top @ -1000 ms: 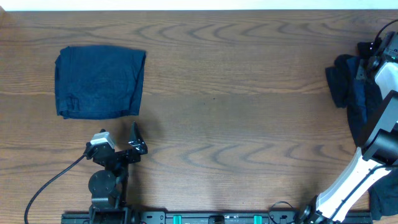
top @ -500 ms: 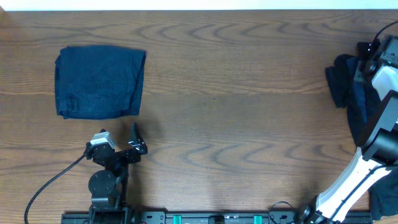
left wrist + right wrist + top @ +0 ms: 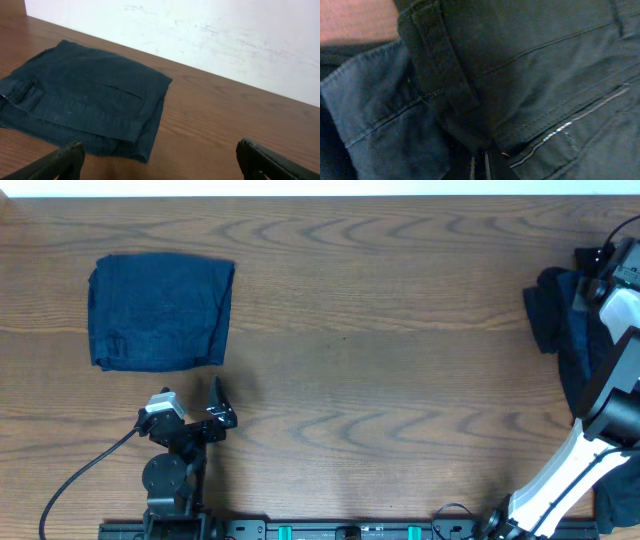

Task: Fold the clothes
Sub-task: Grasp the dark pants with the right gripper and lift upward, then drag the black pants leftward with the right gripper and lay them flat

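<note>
One of the clothes, a navy garment [image 3: 160,310] folded into a rectangle, lies at the far left of the table; the left wrist view shows it [image 3: 90,100] just ahead of my left gripper [image 3: 165,165]. That gripper [image 3: 192,408] rests near the front edge, jaws wide open and holding nothing. At the right edge lies a rumpled heap of dark clothes [image 3: 550,310]. My right gripper [image 3: 592,280] is pressed down into that heap. Its wrist view is filled with dark cloth [image 3: 530,75] showing a belt loop and a pocket seam, and the right gripper [image 3: 479,169] is shut on a fold of it.
The brown wooden table [image 3: 380,380] runs between the two lots of clothes. A white wall [image 3: 225,40] stands behind its far edge. More dark cloth [image 3: 620,500] shows at the bottom right corner. A black cable [image 3: 80,480] trails from the left arm's wrist.
My right gripper has closed on the cloth of the heap, and its wrist has shifted slightly to the right. The left arm and the folded garment have not moved.
</note>
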